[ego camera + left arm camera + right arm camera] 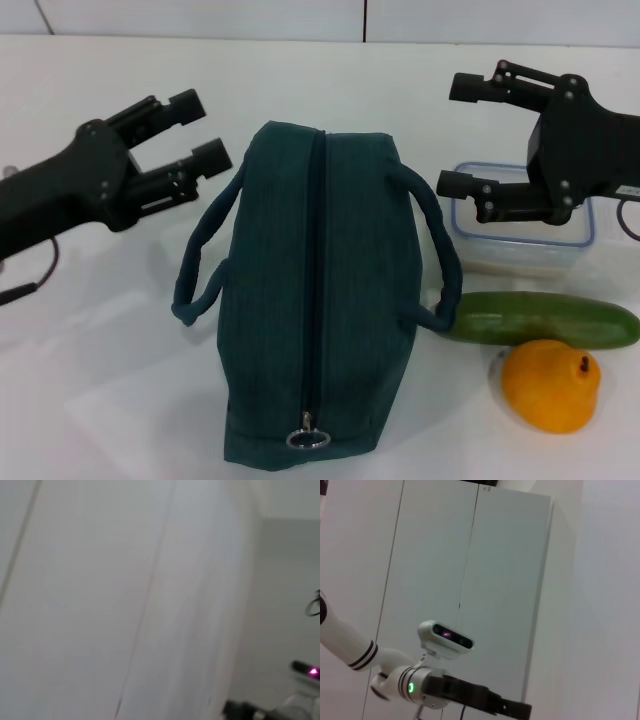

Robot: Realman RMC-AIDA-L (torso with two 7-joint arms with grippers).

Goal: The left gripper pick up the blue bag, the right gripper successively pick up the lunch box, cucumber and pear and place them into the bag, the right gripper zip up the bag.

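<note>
The blue bag (315, 300) lies on the white table in the middle of the head view, zipped, with its ring pull (307, 438) at the near end and a handle hanging on each side. My left gripper (200, 138) is open and empty, raised to the left of the bag's far end. My right gripper (458, 135) is open and empty, raised to the right of the bag, over the lunch box (520, 220). The cucumber (540, 320) lies in front of the lunch box. The pear (552, 385) sits in front of the cucumber.
The table (100, 380) is white and reaches to a pale wall at the back. A black cable (20, 290) trails at the far left. The right wrist view shows the left arm (465, 695) and its wrist camera (445, 637) before a grey cabinet.
</note>
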